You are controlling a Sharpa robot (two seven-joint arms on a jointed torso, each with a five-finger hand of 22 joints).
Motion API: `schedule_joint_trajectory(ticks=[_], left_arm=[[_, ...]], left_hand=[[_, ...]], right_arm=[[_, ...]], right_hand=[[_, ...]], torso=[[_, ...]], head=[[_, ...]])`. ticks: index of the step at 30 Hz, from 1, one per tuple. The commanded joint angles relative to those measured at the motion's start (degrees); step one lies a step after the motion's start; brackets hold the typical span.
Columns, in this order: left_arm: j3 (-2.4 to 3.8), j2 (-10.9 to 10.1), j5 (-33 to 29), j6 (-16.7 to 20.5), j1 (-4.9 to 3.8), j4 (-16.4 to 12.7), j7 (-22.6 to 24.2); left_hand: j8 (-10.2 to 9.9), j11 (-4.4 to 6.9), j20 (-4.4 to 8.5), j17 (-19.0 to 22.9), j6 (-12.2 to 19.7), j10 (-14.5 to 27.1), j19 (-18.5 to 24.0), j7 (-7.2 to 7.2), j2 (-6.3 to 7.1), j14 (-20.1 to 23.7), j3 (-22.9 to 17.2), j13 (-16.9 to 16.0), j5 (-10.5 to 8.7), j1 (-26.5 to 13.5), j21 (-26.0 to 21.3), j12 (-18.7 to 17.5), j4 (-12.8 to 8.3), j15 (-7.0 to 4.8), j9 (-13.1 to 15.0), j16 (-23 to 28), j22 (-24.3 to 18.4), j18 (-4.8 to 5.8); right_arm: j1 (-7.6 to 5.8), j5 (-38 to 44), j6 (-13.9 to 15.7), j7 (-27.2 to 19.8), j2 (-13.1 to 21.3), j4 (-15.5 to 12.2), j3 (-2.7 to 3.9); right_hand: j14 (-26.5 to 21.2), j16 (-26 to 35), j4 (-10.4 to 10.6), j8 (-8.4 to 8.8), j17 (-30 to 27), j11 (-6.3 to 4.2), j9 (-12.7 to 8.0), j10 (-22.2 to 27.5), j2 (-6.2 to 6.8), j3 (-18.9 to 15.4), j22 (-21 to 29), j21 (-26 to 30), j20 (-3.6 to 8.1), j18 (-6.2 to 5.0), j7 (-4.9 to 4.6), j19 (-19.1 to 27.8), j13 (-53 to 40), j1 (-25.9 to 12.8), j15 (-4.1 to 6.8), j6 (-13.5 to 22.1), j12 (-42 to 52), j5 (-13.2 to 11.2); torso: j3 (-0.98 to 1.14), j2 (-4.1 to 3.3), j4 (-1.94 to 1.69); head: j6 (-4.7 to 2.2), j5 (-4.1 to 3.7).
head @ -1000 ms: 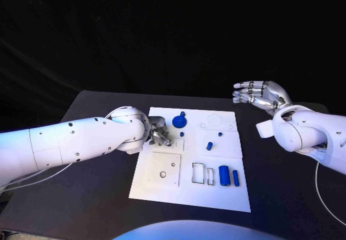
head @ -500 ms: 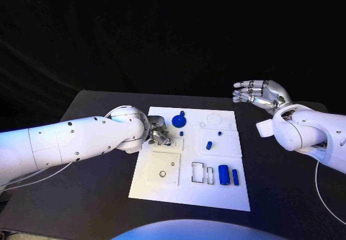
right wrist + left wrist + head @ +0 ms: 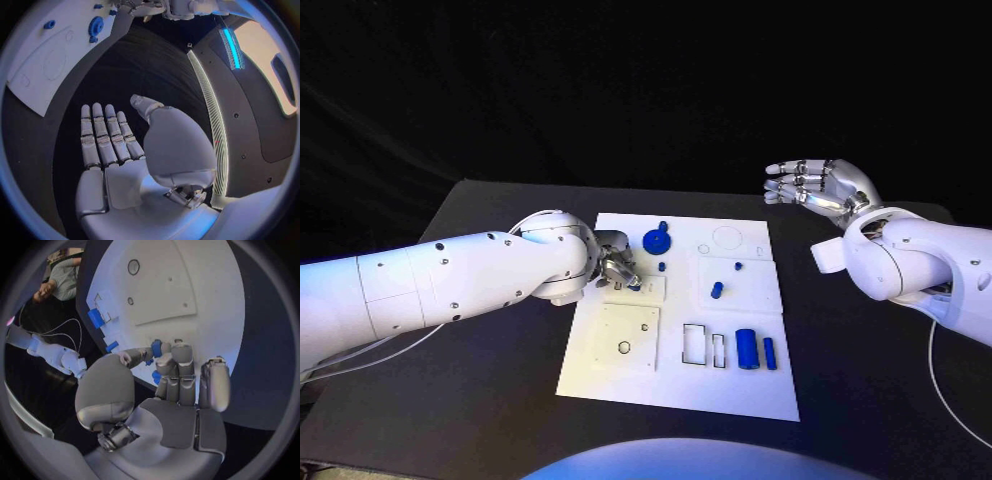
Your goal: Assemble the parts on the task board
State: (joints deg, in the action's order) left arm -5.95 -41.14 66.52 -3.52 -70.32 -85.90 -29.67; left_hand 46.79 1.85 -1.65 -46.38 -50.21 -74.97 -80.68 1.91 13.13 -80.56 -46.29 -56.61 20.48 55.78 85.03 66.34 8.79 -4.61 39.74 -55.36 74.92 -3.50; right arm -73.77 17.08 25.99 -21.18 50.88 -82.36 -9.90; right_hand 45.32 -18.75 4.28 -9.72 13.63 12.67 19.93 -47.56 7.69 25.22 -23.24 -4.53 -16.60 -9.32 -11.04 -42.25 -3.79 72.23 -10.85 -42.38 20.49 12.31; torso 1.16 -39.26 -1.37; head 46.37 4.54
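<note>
The left hand (image 3: 617, 268) hangs over the board (image 3: 678, 385), just beside the gear (image 3: 656, 240), and pinches a small blue peg (image 3: 156, 347) between thumb and fingertips. The right hand (image 3: 822, 187) hovers well off the board's right edge, fingers spread, holding nothing.

The grip looks slight, so the peg could twist or slip as it comes down and catch on the rim of its hole instead of seating. The fingers hide the peg's tip and the board beneath it, so I cannot tell how well it lines up. A sideways drift could knock the gear or the loose peg (image 3: 717, 290) right of the hand.
</note>
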Motion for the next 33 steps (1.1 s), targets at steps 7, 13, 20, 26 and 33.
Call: schedule_joint_trajectory(ticks=[7,13,20,26,33], left_arm=[[-0.16,0.26,-0.53,-1.33,0.19,0.11,-0.21],[-0.16,0.28,-0.54,-1.55,0.19,0.19,-0.19],[-0.16,0.28,-0.54,-1.75,0.19,0.26,-0.18],[-0.16,0.29,-0.54,-1.70,0.19,0.43,-0.18],[-0.15,0.26,-0.54,-1.09,0.19,0.64,-0.15]], left_hand=[[-0.19,0.20,-0.05,-0.10,-0.90,-0.45,-0.40,-0.08,0.28,0.01,3.17,-0.20,-0.31,-1.18,-0.22,0.57,1.75,-0.47,-0.30,-0.17,2.20,0.61],[-0.19,0.21,-0.04,-0.12,-1.07,-0.52,-0.54,-0.11,0.29,0.01,4.41,-0.34,-0.32,-1.28,-0.17,0.73,2.31,-0.48,-0.38,-0.18,2.39,0.65],[-0.16,0.25,-0.03,-0.12,-1.18,-0.57,-0.58,-0.15,0.37,0.01,4.99,-0.41,-0.34,-1.22,-0.15,0.81,2.47,-0.50,-0.40,-0.18,2.44,0.66],[-0.19,0.27,-0.01,-0.15,-1.42,-0.57,-0.64,-0.17,0.42,0.01,7.28,-0.38,-0.46,-1.51,-0.16,0.88,3.88,-0.52,-0.56,-0.18,2.53,0.67],[0.18,0.29,0.02,-0.20,-1.91,-0.41,-0.71,-0.24,0.05,0.01,11.57,-0.06,-0.54,-1.96,-0.19,0.79,7.03,-0.53,-0.58,-0.18,2.63,0.68]], right_arm=[[0.02,0.05,-0.66,-0.25,0.03,-0.07,0.01],[0.02,0.05,-0.67,-0.23,0.06,-0.05,0.01],[0.02,0.05,-0.71,-0.20,0.09,-0.04,0.01],[0.03,0.04,-0.73,-0.22,0.07,-0.03,0.01],[0.03,0.04,-0.64,-0.08,0.07,0.01,0.01]], right_hand=[[-0.23,0.28,-0.03,0.25,-0.05,0.22,-0.05,0.03,-0.34,-0.41,0.05,-0.19,0.13,-0.32,-5.36,-0.41,0.05,-0.20,-0.04,-0.18,0.30,0.40],[-0.39,0.34,0.04,0.23,-0.12,0.23,-0.08,0.02,-0.33,-0.53,0.14,-0.12,0.12,-0.26,-5.36,-0.38,0.04,-0.28,-0.08,-0.23,0.35,0.39],[-0.52,0.38,0.08,0.21,-0.18,0.24,-0.12,0.02,-0.32,-0.63,0.23,-0.02,0.12,-0.20,-5.36,-0.28,0.04,-0.34,-0.12,-0.26,0.39,0.39],[-0.64,0.42,0.15,0.21,-0.24,0.26,-0.16,0.04,-0.32,-0.73,0.34,0.12,0.12,-0.12,-5.37,-0.12,0.03,-0.41,-0.16,-0.28,0.43,0.38],[-0.97,0.46,0.34,0.23,-0.45,0.33,-0.33,0.15,-0.31,-1.15,0.81,0.69,0.12,0.17,-5.41,0.73,0.04,-0.60,-0.33,-0.27,0.54,0.34]], torso=[[0.04,0.04,-0.08],[0.05,0.08,-0.04],[0.05,0.05,-0.05],[0.07,0.05,-0.07],[0.05,0.06,-0.05]], head=[[0.05,-0.12],[0.17,-0.10],[0.11,-0.12],[0.08,-0.12],[-0.01,-0.08]])
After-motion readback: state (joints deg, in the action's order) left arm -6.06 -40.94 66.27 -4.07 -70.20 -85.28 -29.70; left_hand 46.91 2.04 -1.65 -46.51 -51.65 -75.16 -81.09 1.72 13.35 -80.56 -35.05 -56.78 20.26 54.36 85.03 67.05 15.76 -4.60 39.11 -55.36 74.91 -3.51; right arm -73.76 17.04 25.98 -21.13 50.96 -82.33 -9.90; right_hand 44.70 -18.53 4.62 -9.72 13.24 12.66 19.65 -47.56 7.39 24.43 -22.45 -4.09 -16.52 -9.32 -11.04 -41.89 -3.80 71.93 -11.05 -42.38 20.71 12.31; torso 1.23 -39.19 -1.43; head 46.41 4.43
